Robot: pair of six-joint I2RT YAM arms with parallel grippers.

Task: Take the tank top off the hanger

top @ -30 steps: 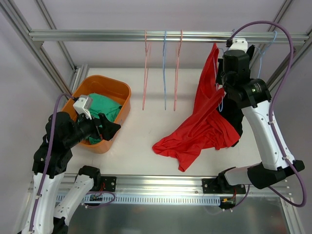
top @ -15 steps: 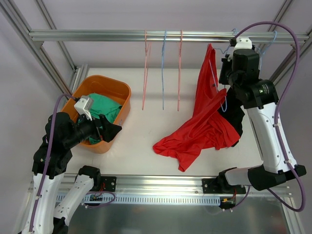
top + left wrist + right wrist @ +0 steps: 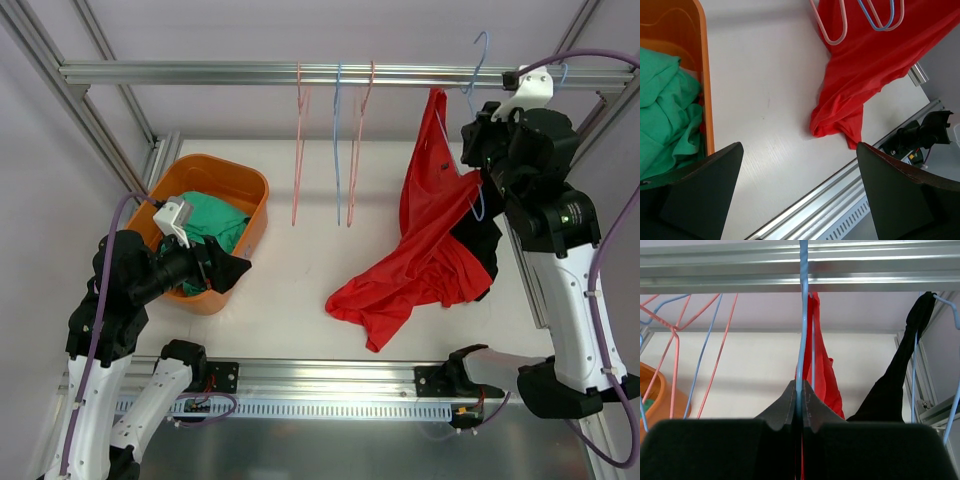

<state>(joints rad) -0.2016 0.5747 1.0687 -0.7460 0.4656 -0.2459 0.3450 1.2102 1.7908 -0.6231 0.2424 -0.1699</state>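
"Jaws first: how do they stand?"

"Right gripper (image 3: 801, 390): jaws pressed together on the wire of the blue hanger (image 3: 802, 315), held up near the rail (image 3: 300, 72). Left gripper (image 3: 799, 165): jaws wide apart, holding nothing, beside the orange bin (image 3: 212, 160)."

"And the tank top (image 3: 430, 250)?"

"Red, hung from that hanger by its upper part, the rest heaped on the desk (image 3: 300, 270) (a black garment (image 3: 487, 235) hangs just behind it). I'd judge the stripping barely begun. Next, something must draw the strap off the wire while the hanger is kept pinned."

"Any writing?"

"None legible."
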